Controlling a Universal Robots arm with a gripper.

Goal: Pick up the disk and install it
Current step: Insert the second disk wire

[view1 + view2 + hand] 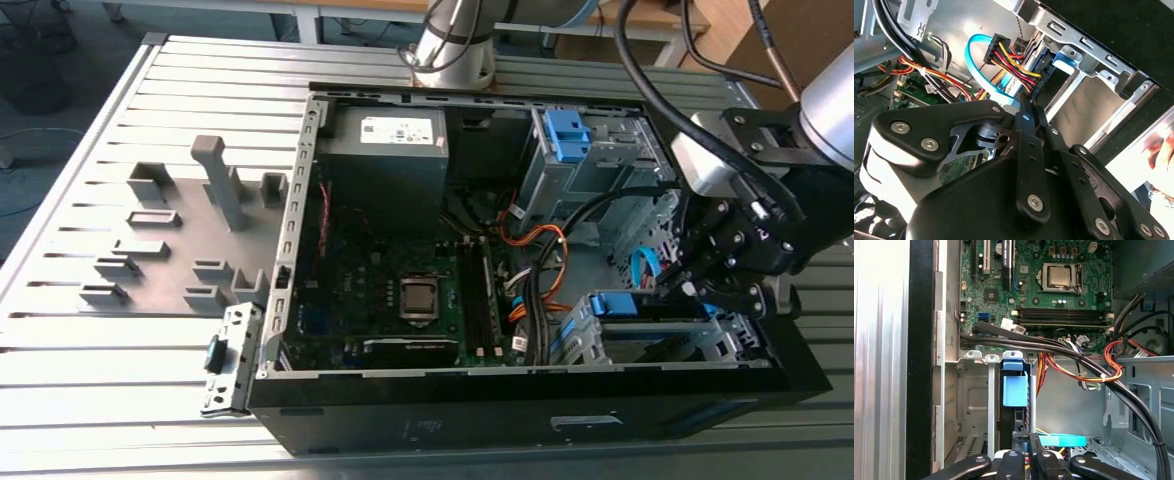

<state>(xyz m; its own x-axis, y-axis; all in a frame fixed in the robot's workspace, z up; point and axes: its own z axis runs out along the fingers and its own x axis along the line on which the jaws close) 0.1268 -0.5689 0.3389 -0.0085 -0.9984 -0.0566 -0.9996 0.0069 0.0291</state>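
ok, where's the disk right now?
The disk sits in the drive cage at the case's front corner, low on the exterior view's right, its blue rail facing up. The gripper is right above it, beside the orange and blue cables.

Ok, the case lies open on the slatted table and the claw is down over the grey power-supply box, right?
The case lies open on the slatted table, but the claw is down at the blue-tabbed drive cage on the exterior view's right, not over the power-supply box, as the exterior view shows.
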